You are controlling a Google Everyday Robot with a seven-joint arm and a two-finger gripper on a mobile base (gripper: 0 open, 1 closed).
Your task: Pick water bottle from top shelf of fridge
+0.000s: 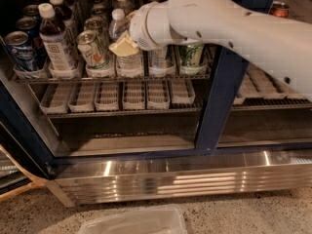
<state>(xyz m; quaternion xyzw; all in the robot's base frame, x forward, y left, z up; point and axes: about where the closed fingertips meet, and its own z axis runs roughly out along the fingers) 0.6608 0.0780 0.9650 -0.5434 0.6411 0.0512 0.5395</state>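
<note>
On the far left of the top shelf [73, 79] a blue can [19, 51] stands at the front, with a white-capped bottle of dark purple drink [54, 39] just beside it. Next comes a can with green and red print [93, 48]. The water bottle [118, 29] stands in the lane to the right of that can, upright at the front of the shelf, its white cap clear of the arm. The gripper [123, 47] sits right against the front of the bottle, a cream pad covering part of the label; I cannot tell whether it is open or clamped. The thick white arm [234, 28] runs off to the right, crossing in front of a green can [191, 57]. Below, the lower rack [122, 95] carries clear trays. The fridge [195, 177] has a dark blue post [225, 87] and a ribbed steel base. A clear plastic tub [136, 222] lies on the speckled floor.
</note>
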